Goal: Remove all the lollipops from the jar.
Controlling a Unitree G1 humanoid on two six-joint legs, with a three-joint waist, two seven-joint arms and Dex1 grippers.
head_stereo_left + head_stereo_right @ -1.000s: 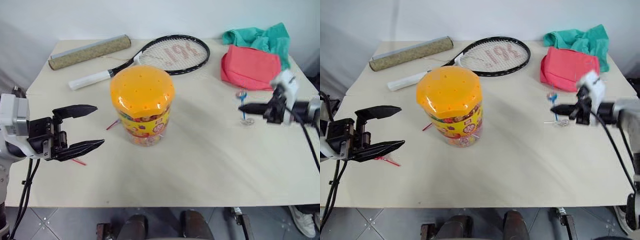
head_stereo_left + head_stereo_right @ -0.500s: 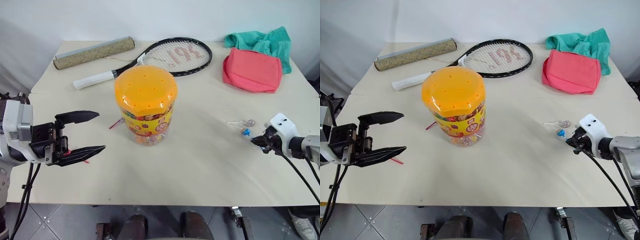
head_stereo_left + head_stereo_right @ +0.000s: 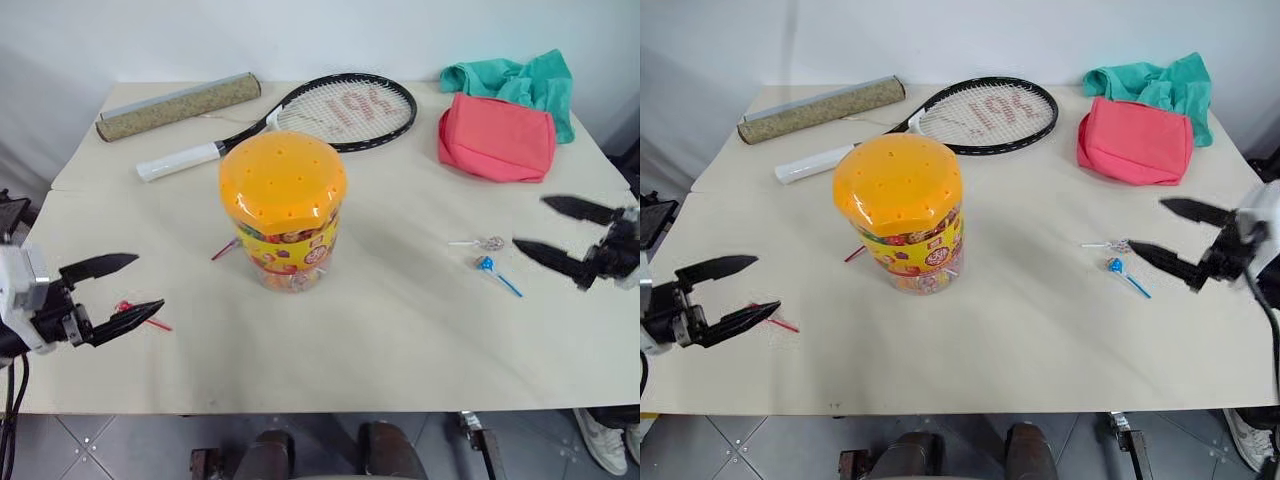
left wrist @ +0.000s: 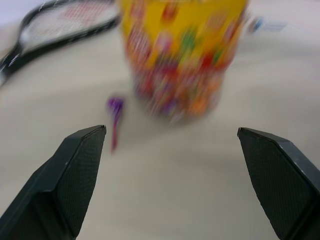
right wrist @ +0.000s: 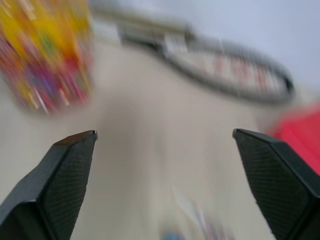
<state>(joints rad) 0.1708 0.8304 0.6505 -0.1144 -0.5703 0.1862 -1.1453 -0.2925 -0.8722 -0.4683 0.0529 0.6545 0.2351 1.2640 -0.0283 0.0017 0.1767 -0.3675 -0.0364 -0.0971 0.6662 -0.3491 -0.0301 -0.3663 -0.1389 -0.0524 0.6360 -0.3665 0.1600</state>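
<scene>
Hovering at lower left, left gripper (image 3: 112,295), jaws apart, empty, beside red lollipop (image 3: 124,307). Standing at centre of desk (image 3: 400,320), jar (image 3: 284,208), likely light, lid-capped. Lying at right, silver lollipop (image 3: 492,243) and blue lollipop (image 3: 486,264): light, slippery, best pinching sticks. Waiting at far right, right gripper (image 3: 555,235), jaws apart, empty.

Left gripper (image 3: 112,294) at desk's left edge, near front-left corner, pointing toward desk middle, roughly level. Two black fingers (image 3: 98,266) spread wide, one above other, empty. Grey-white wrist block behind fingers, off desk's left edge, black cable hanging below.

Right gripper (image 3: 1175,239) over desk's right edge, about midway along it, pointing inward toward desk middle, roughly level. Black fingers (image 3: 1163,262) spread wide apart, nothing between them. White wrist housing at picture's right border.
</scene>
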